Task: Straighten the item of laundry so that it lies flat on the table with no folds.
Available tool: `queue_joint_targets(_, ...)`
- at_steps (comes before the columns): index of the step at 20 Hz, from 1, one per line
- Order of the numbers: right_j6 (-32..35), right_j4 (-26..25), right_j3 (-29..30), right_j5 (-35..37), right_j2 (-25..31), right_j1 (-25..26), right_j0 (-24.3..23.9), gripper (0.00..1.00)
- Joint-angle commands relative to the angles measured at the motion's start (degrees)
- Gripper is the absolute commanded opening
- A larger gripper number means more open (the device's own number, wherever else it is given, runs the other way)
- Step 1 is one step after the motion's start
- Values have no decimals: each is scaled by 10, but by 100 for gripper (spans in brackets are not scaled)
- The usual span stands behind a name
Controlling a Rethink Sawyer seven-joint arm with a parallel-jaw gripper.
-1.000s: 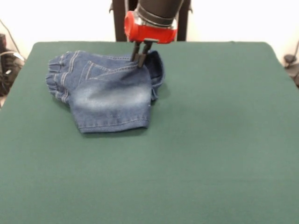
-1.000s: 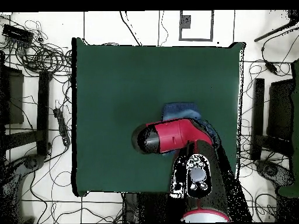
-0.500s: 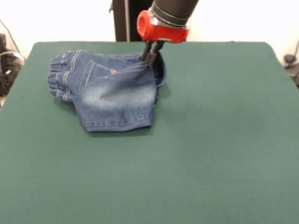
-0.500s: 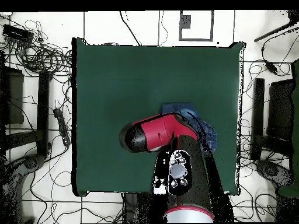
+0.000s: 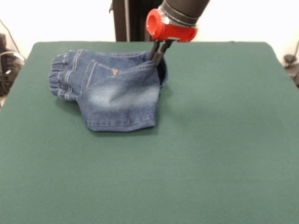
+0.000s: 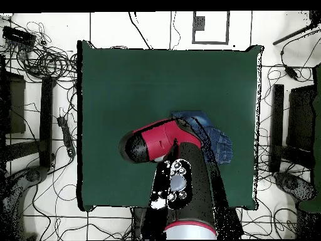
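In the front view, a pair of small blue denim jeans point(image 5: 114, 91) lies folded over on the dark green worktop point(image 5: 210, 149), in the far left part of it, close to the far edge and well clear of the near edge. The gathered elastic waistband point(image 5: 60, 74) bunches up at the left end of the heap, a back pocket with a small orange stitched mark point(image 5: 114, 71) faces up near the middle, and a faded whitish patch spreads over the leg that runs toward the near side, ending in a stitched hem point(image 5: 122, 125). At the right end of the heap the cloth rises into a raised fold. The claw point(image 5: 158, 55), hanging from a red collar on the black arm, has its two dark fingers point(image 5: 154, 50) drawn together and clamped on the top of that raised fold, so the denim there stands up off the worktop. In the overhead view, the red and black arm point(image 6: 169, 157) reaches up from the bottom edge and covers much of the garment; only part of the jeans point(image 6: 216, 141) shows beside it, right of the worktop's point(image 6: 125, 81) middle and nearer its right edge, and the claw itself is hidden under the arm.
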Motion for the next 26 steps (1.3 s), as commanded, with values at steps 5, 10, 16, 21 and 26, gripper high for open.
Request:
queue_joint_targets(5, -9, -37, -4, 40, 27, 28, 35, 0)
queue_joint_targets(10, -12, -51, -6, 43, 23, 30, 43, 0)
queue_joint_targets(16, -15, -54, -7, 48, 25, 32, 44, 0)
queue_joint_targets(21, -12, -54, -8, 47, 25, 35, 47, 0)
queue_joint_targets(26, -15, -66, -13, 48, 22, 42, 56, 0)
